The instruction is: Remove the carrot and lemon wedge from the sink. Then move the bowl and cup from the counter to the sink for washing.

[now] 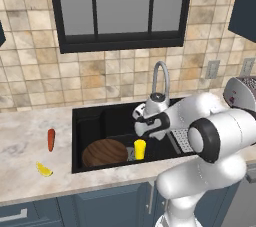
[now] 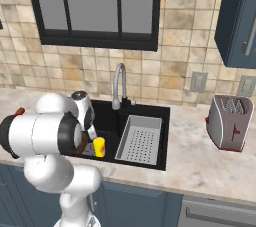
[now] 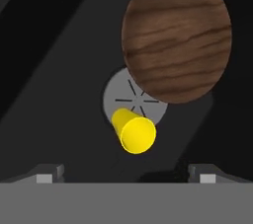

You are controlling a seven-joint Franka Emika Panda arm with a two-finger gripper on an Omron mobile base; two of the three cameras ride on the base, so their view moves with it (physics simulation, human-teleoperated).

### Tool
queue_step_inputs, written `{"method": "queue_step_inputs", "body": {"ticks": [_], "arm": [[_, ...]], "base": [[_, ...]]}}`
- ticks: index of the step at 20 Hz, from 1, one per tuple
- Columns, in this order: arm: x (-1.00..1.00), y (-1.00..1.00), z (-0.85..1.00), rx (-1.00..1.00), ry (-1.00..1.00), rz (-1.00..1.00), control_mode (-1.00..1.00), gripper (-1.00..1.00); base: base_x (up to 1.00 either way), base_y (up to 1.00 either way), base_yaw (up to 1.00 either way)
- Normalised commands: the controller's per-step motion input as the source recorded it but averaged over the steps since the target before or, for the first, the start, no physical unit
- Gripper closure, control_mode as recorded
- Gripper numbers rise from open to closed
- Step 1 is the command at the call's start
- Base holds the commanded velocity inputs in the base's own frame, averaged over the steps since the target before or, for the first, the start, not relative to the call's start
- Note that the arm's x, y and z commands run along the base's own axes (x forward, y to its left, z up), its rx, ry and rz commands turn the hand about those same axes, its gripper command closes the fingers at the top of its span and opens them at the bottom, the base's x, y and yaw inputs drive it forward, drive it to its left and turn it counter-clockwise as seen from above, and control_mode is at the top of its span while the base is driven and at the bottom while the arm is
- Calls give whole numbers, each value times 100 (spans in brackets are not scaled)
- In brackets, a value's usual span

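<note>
Above the black rectangular sink (image 1: 90,121) the gripper (image 3: 126,176) hangs with its two dark fingertips (image 3: 45,174) spread wide at the lower corners of the hand view, holding nothing and touching nothing. Between and beyond them stands the small yellow cylindrical cup (image 3: 133,131), apart from both tips, upright on the basin floor at the edge of the round grey drain (image 3: 118,97). The wide, shallow, dark brown wooden bowl (image 3: 177,35) lies just beside the cup on the same floor and covers part of the drain.

From the left base view, the bowl (image 1: 104,152) sits toward the front left corner of the basin with the cup (image 1: 140,149) at its right, below the white wrist. On the light beige marbled worktop (image 1: 30,136), left of the sink's left edge, lies the slim orange-red carrot (image 1: 51,139); the small bright yellow lemon wedge (image 1: 44,170) rests nearer the worktop's front edge, well apart from the basin. The curved silver faucet (image 1: 160,78) rises behind the sink.

The right base view adds the grey perforated tray (image 2: 140,140) in the basin's right part and a silver toaster (image 2: 229,122) toward the worktop's right end; the cup (image 2: 99,146) peeks out beside the arm.
</note>
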Motion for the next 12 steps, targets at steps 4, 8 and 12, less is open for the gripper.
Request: {"method": "queue_step_inputs", "body": {"ticks": [4, 8, 12], "arm": [[-11, 0, 46, 0, 12, 0, -100, -100], [-8, 0, 48, 1, 17, 0, -100, -100], [-16, 0, 45, 6, 19, 0, -100, -100]], "base": [[0, 0, 0], [0, 0, 0], [0, 0, 0]]}}
